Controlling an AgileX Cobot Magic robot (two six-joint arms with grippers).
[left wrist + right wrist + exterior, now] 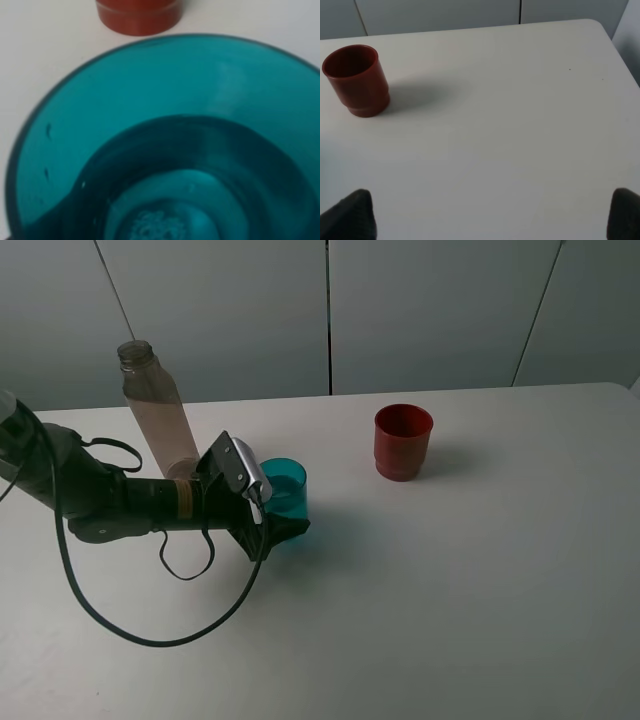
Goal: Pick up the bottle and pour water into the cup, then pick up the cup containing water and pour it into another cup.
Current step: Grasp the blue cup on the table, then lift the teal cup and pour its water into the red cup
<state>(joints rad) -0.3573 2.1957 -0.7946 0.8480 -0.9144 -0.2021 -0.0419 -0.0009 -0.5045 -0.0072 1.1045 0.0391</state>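
White bench (480, 590): left end effector (280, 508) at the teal cup (287, 485), grip not discernible; right end effector (487, 214) empty, fingers apart. Best lifted level, water (165, 220) inside, toward the red cup (403, 442).

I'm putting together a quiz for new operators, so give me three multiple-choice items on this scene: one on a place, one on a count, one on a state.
1. In the high view, where is the red cup relative to the teal cup?
A. To its left
B. Stacked inside it
C. To its right and further back

2. How many cups stand on the table?
A. Two
B. One
C. Four

3. How is the bottle placed?
A. Lying on its side
B. Standing upright
C. Tilted over the red cup

Key: 1 C, the red cup sits right of the teal one, nearer the wall. 2 A, only one teal and one red cup show. 3 B, it stands on its base, neck up.
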